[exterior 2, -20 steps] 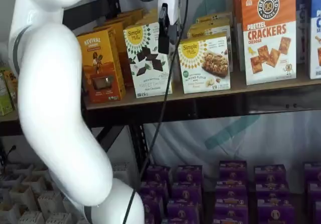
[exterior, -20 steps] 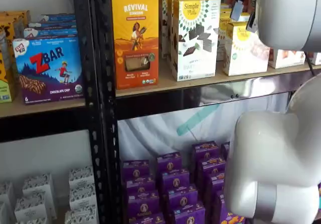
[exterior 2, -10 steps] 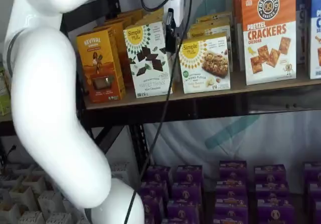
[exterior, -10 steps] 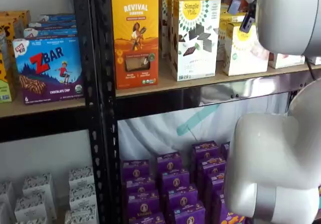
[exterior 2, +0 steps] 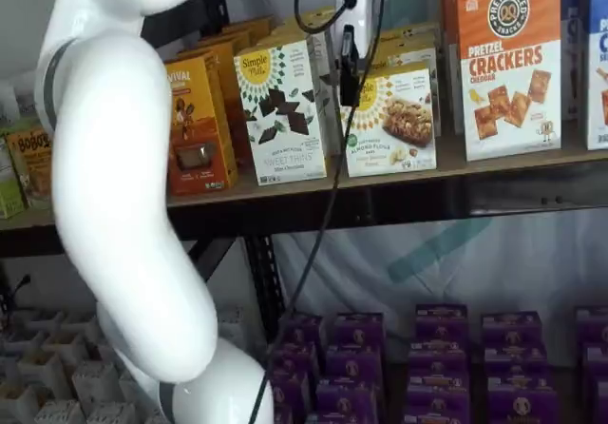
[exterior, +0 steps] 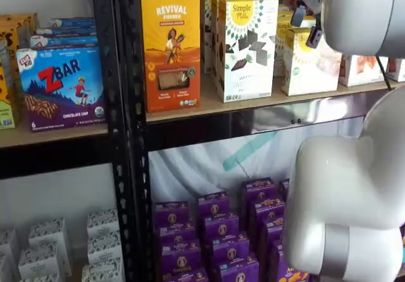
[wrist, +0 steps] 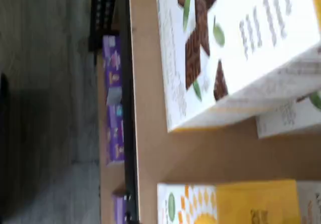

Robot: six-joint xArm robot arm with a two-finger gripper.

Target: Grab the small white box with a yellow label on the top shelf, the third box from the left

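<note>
**Shelf views: gripper at the upper left corner of the target carton**

Both shelf views show the small white box (exterior 2: 390, 120) standing upright on the top shelf (exterior 2: 494, 163), at the front edge of the board. It sits between the taller white box (exterior 2: 282, 110) with dark cookie pieces and the orange cracker box (exterior 2: 508, 63).

The gripper (exterior 2: 350, 67) hangs in front of the shelf contents, with a cable beside it. Its black fingers overlap the gap between the taller white box and the small white box, at the level of the small box's top edge. The fingers present as a single dark shape, but they are spread fully open. No carton is held.

Key relation: in this shelf view the small white box lies just to the right of the fingers and slightly lower. Its broad face is toward the camera and its height is modest, so the yellow top is the nearest surface to the fingertips.

The wrist view confirms this: the taller white box (wrist: 235, 48) and the yellow top of the small white box (wrist: 235, 201) both appear, separated by bare board.

Judgement: a short sideways shift toward the small box is needed before closing. Contact with the taller neighbour is the main risk.
</note>
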